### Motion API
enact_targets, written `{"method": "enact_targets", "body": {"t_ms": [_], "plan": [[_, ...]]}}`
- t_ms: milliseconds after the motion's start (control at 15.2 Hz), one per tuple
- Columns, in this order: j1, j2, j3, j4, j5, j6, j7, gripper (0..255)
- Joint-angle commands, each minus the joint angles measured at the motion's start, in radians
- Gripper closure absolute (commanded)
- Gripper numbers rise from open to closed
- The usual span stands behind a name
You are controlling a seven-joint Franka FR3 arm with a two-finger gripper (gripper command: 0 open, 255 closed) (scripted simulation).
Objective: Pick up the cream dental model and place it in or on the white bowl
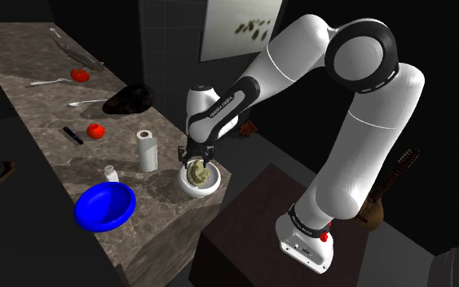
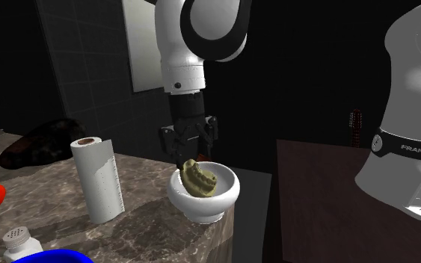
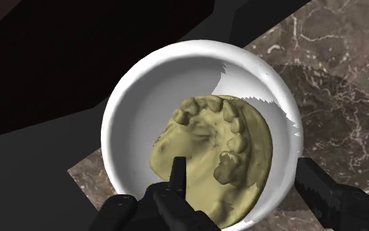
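The yellowish-cream dental model with a moulded row of teeth (image 3: 212,154) lies inside the round white bowl (image 3: 134,111), teeth up, at the edge of the brown marbled tabletop (image 3: 333,85). The all-black two-finger gripper (image 2: 192,149) hangs just above it. Its jaws are spread wide and grip nothing: one finger is over the model's edge, the other out by the bowl's rim.

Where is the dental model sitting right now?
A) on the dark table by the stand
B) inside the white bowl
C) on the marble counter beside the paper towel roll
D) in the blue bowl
B: the wrist view shows the dental model lying inside the white bowl, with the claw open above it and its right finger clear of the model.
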Motion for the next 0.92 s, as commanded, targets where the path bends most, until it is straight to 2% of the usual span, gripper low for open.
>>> {"method": "enact_targets", "body": {"t_ms": [0,198,462,858], "plan": [[0.0,0.0,0.0,0.0,0.0,0.0,0.0,0],[0.0,0.001,0.0,0.0,0.0,0.001,0.0,0],[-0.007,-0.106,0.0,0.025,0.007,-0.131,-0.006,0],[-0.007,-0.106,0.0,0.025,0.007,-0.131,-0.006,0]]}}
